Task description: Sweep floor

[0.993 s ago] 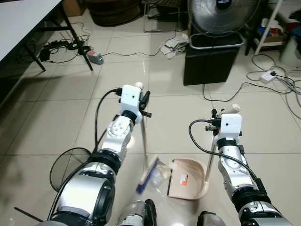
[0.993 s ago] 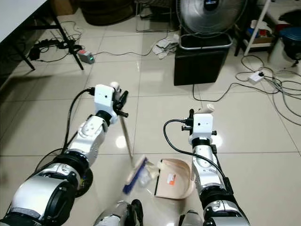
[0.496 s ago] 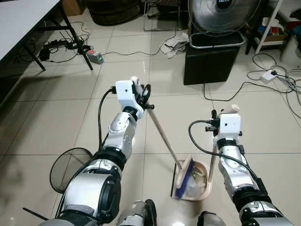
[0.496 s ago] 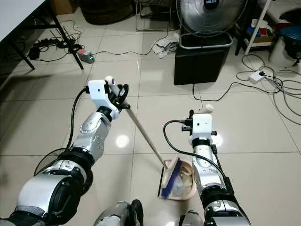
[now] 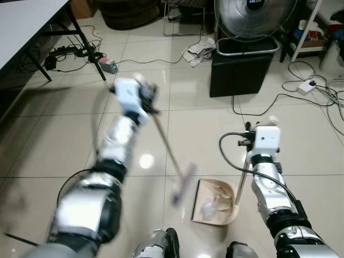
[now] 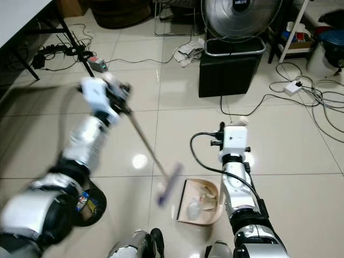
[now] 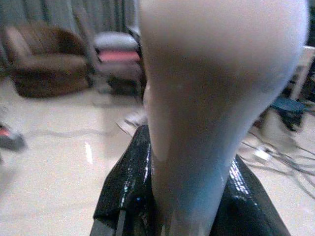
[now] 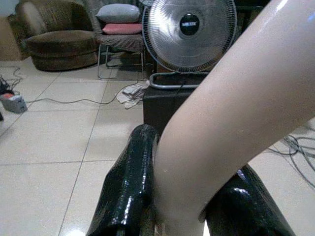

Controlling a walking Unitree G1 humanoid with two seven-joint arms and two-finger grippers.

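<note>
Mid-sweep: left gripper [image 5: 144,94], closed on the broom [image 5: 166,148], blurred; right gripper [image 5: 257,141] clamps the dustpan [image 5: 215,201] handle at 5 o'clock; next stroke needs debris

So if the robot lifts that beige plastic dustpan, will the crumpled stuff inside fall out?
Probably not if kept level: the beige plastic dustpan looks stiff, with raised walls. The crumpled clear scraps look very light, so tipping or jerking could spill them.
</note>
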